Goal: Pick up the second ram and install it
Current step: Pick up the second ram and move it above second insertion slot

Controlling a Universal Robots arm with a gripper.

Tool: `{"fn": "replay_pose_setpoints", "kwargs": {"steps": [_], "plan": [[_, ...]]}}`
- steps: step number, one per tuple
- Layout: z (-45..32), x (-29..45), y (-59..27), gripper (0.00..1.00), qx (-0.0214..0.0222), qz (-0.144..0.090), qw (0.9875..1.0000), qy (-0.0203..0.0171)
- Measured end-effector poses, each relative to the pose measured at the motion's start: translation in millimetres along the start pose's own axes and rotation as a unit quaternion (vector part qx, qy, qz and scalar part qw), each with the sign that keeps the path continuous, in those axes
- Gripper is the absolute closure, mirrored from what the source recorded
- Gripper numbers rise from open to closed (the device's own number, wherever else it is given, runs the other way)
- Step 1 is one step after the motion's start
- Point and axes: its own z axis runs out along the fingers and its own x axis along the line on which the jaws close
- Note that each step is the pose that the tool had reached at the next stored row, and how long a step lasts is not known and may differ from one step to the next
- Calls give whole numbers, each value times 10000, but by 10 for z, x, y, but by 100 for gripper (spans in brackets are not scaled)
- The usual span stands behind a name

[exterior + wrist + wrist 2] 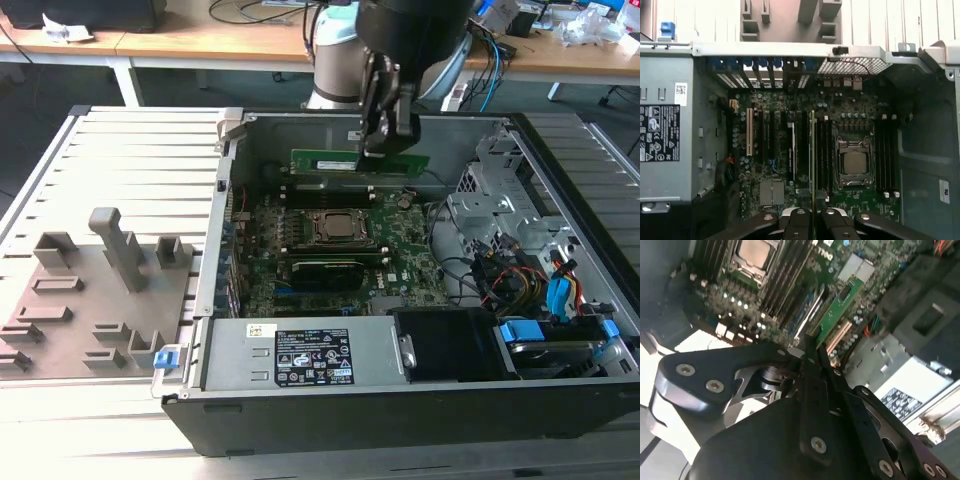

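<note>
The second ram (pixel 325 162) is a long, thin green board with a pale label, held level above the far part of the open computer case (pixel 235 200). My gripper (pixel 386 148) is shut on it near its middle. In the second wrist view the green stick (pixel 839 309) juts out from between the black fingers (pixel 809 352), over the motherboard's expansion slots (pixel 790 285). Seen edge-on in the first wrist view, the stick (pixel 813 155) hangs over the dark slots beside the processor socket (pixel 855 162), with the gripper (pixel 813 214) clamped on it.
A wide black card (pixel 325 270) lies on the motherboard below the processor socket (pixel 335 228). The power supply (pixel 300 355) fills the case's near side. Drive cage and cables (pixel 510 230) crowd the exterior view's right. Grey fixture blocks (pixel 110 270) stand outside the case on the left.
</note>
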Motion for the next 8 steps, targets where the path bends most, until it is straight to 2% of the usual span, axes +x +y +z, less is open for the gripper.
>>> {"fn": "replay_pose_setpoints", "kwargs": {"steps": [2, 3, 8], "plan": [[9, -22, -73, 86, -7, 2, 10000, 1], [17, -42, -151, 86, -13, 1, 10000, 1], [37, -85, -303, 86, -22, 2, 10000, 0]]}}
